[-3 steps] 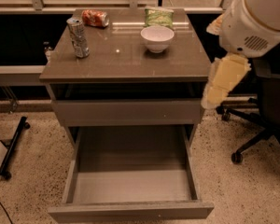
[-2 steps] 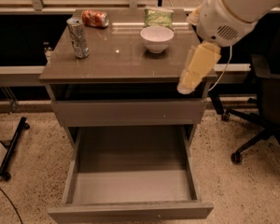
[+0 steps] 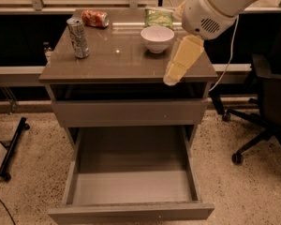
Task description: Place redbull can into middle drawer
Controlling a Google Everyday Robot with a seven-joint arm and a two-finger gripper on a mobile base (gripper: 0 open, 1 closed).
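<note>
redbull can (image 3: 78, 37) stands upright at the far left of the tabletop (image 3: 122, 62), untouched and well apart from the hand (image 3: 171, 79). hand hangs over the near right edge of the tabletop, just on the near side of the white bowl (image 3: 157, 38), tip angled down-left. reads as the start of a reach toward the can, no grasp yet. can't tell if the hand is released or clenched. middle drawer (image 3: 131, 187) is pulled out below, so the drop spot looks ready. can: slim, tall, silver-blue pattern, shiny top, taller than the bowl; crushed orange-red can (image 3: 95, 18) lies just beyond it
</note>
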